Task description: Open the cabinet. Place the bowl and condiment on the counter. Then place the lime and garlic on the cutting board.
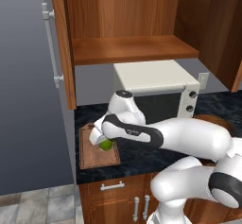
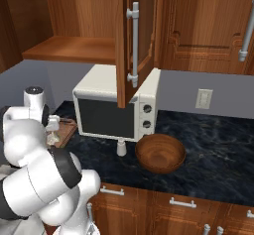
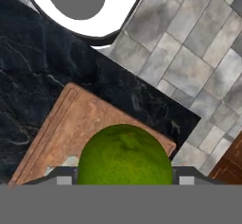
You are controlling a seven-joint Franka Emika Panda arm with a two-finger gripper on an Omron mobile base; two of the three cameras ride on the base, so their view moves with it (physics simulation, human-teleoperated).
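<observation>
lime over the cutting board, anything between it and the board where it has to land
Nothing visible does. The lime sits between the gripper fingers directly above the cutting board, and the garlic on the board shows partly beside it in the hand view. The bowl and condiment stand well off, by the microwave.

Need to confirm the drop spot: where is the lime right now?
In the left base view the lime sits between the gripper's fingers, just over the cutting board at the counter's left end.
</observation>
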